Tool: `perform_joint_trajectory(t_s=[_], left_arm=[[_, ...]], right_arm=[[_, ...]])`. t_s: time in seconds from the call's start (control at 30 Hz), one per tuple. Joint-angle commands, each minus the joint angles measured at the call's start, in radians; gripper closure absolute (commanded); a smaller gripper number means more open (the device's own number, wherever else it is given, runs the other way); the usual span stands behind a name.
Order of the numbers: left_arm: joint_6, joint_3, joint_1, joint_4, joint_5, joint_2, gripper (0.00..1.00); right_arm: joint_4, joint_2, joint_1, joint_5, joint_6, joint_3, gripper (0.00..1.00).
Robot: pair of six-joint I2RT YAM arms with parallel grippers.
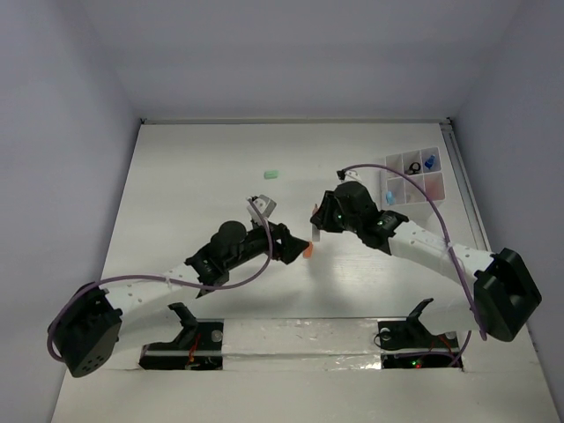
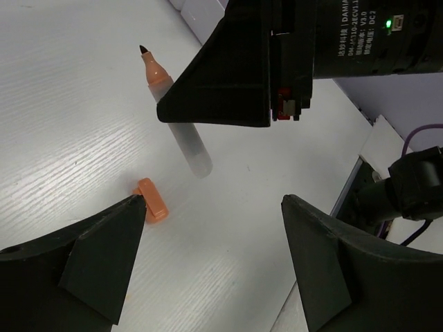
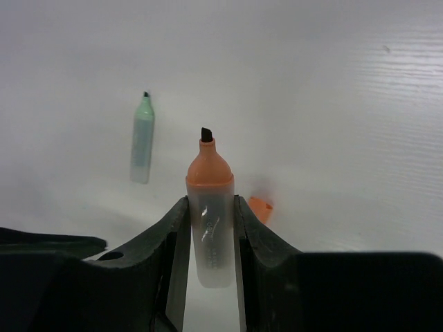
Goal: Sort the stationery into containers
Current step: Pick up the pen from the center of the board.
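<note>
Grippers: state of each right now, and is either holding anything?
Left gripper: open, empty; an orange cap lies loose on the table well below it.
Right gripper: closed on the orange marker, which is uncapped.

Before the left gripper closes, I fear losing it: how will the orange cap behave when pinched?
The orange cap looks small, hard and light: likely stiff, but apt to skid on the smooth table. It lies well below the open left gripper, so closing now would not touch it.

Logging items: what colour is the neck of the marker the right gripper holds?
Orange, on the marker, best seen in the right wrist view.
</note>
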Motion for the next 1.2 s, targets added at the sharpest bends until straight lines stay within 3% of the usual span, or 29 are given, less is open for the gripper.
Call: perform_joint_trajectory(t_s=[0.0, 0.37, 0.47, 0.6, 0.7, 0.83, 0.93, 1.1, 1.17], left_arm=[[-0.011, 0.064, -0.013, 0.064, -0.040, 0.038, 0.24], [-0.010, 0.139, -0.023, 0.073, -0.131, 0.193, 0.38], [-0.016, 0.142, -0.023, 0.075, -0.175, 0.195, 0.58], [-0.011, 0.144, -0.032, 0.069, -0.229, 0.189, 0.75], [-0.004, 0.148, -0.032, 0.062, -0.235, 0.195, 1.00], [0.007, 0.159, -0.032, 0.046, -0.223, 0.195, 1.00], [0.019, 0.138, -0.032, 0.038, -0.207, 0.158, 1.00], [0.067, 0.118, -0.032, -0.045, -0.252, 0.057, 1.00], [0.091, 0.110, -0.032, -0.089, -0.289, 0.023, 1.00]], right_arm=[[0.165, -0.008, 0.020, -0.037, 0.007, 0.049, 0.89], [0.300, -0.025, 0.062, -0.124, 0.057, -0.025, 0.87], [0.306, -0.026, 0.073, -0.125, 0.064, -0.039, 0.87], [0.308, -0.043, 0.073, -0.155, 0.067, -0.060, 0.86], [0.306, -0.057, 0.073, -0.164, 0.067, -0.068, 0.86], [0.294, -0.074, 0.073, -0.158, 0.054, -0.069, 0.84], [0.244, -0.097, 0.073, -0.140, 0.022, -0.046, 0.72], [0.087, -0.167, 0.073, -0.040, -0.056, -0.009, 0.35], [0.038, -0.202, 0.073, -0.023, -0.070, -0.009, 0.34]])
